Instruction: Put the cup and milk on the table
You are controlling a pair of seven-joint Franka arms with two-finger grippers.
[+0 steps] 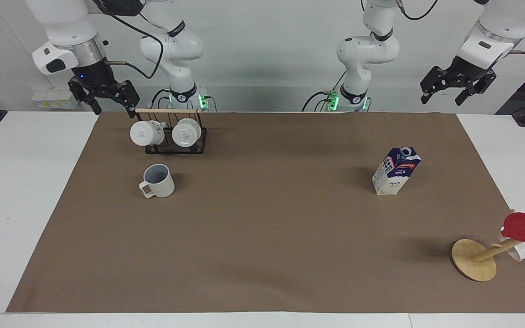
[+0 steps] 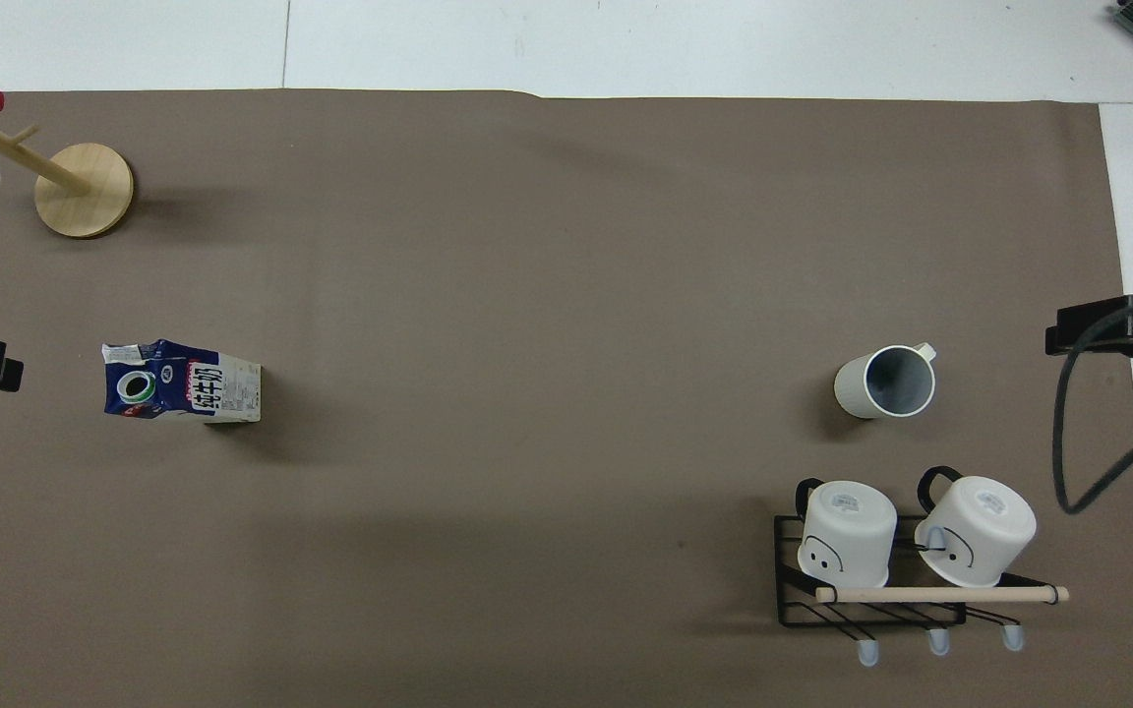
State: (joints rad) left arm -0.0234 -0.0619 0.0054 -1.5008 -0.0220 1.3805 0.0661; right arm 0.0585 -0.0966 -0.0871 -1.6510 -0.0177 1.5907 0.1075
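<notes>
Right gripper [image 1: 110,104], fingers spread, empty, hangs over the table [image 1: 16,182] edge at the rack's [image 1: 176,146] 9 o'clock. Cup [image 1: 158,181] stands upright on the mat [image 1: 267,237], at the rack's 6 o'clock. Milk [image 1: 395,170] stands upright on the mat toward the left arm's end. Left gripper [image 1: 445,94], fingers spread, empty, hangs at the milk's 1 o'clock

Both arms are raised off the table [image 1: 16,182], each out at its own end. The left gripper [image 1: 456,90] hangs in the air over the table's edge at the left arm's end, jaws spread, holding nothing. The right gripper [image 1: 107,101] hangs low over the table's robot-side edge at the right arm's end, pointing down, jaws likewise apart and empty.
</notes>
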